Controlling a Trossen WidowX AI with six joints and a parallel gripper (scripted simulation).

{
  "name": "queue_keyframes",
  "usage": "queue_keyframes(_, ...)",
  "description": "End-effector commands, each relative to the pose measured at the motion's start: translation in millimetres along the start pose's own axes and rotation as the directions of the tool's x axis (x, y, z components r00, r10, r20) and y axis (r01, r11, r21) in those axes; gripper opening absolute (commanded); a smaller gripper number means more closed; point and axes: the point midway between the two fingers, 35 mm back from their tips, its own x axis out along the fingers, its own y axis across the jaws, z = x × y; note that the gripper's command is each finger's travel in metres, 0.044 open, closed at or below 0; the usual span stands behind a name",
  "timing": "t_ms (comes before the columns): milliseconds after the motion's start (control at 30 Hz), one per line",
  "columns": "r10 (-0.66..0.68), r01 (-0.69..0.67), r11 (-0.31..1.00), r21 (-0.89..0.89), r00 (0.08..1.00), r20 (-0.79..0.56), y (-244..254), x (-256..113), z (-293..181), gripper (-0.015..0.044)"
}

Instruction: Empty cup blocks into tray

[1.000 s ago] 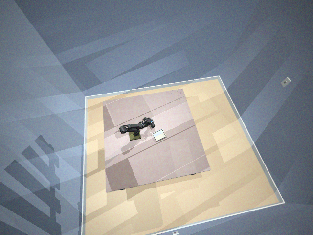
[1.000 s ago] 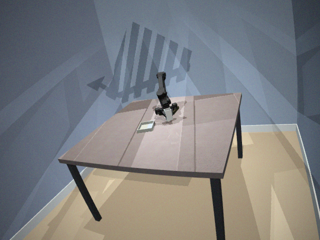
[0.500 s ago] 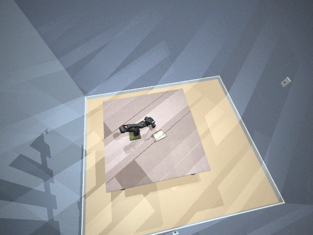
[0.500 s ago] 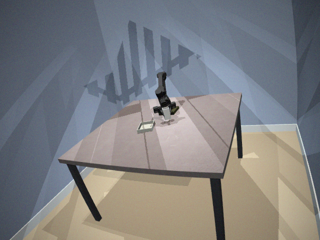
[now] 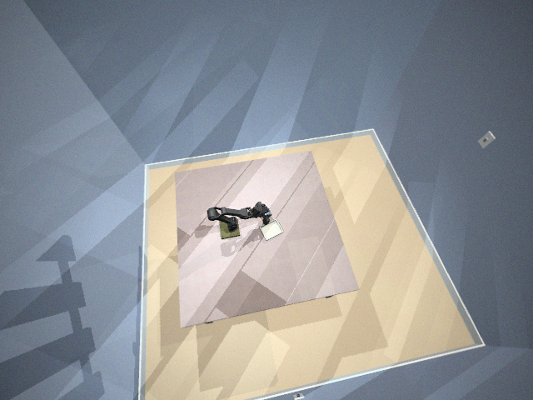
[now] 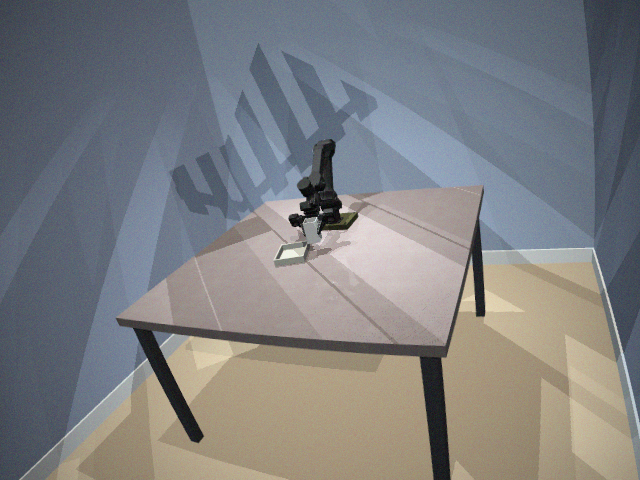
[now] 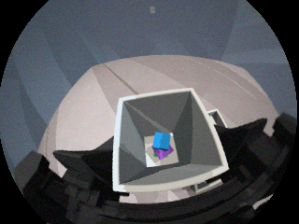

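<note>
You have the pale square cup (image 6: pixel 311 230) (image 7: pixel 170 184) clamped between the fingers of the tool (image 5: pixel 266 216) (image 6: pixel 308 225) (image 7: pixel 157 119), raised off the surface (image 5: pixel 241 297) (image 6: pixel 289 310) (image 7: pixel 79 112) just beside the tray (image 5: pixel 271 230) (image 6: pixel 291 254) (image 7: pixel 215 183). A blue block (image 7: pixel 162 140) lies on a purple block (image 7: pixel 163 152) at its bottom, with a bit of green below. Tip it here and blocks could miss, since the mouth may not be fully over the tray; carry it too low and the cup's base could catch the rim. A fast tilt might fling them past. The mouth points up, the long axis near vertical, leaning slightly.
</note>
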Motion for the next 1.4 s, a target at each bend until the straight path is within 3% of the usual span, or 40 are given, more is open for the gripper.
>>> queue_keyframes(0,-0.087,0.086,0.995,0.053,0.996,0.013,-25.7,4.0,10.9,0.0000)
queue_keyframes(533,-0.386,0.380,0.893,0.241,0.922,-0.025,-125.6,7.1,16.1,0.0000)
queue_keyframes(700,-0.389,0.382,0.888,0.257,0.921,-0.025,-126.6,7.0,16.1,0.0000)
queue_keyframes(1367,-0.389,0.314,0.702,0.639,0.921,-0.025,-126.9,9.2,15.4,0.0000)
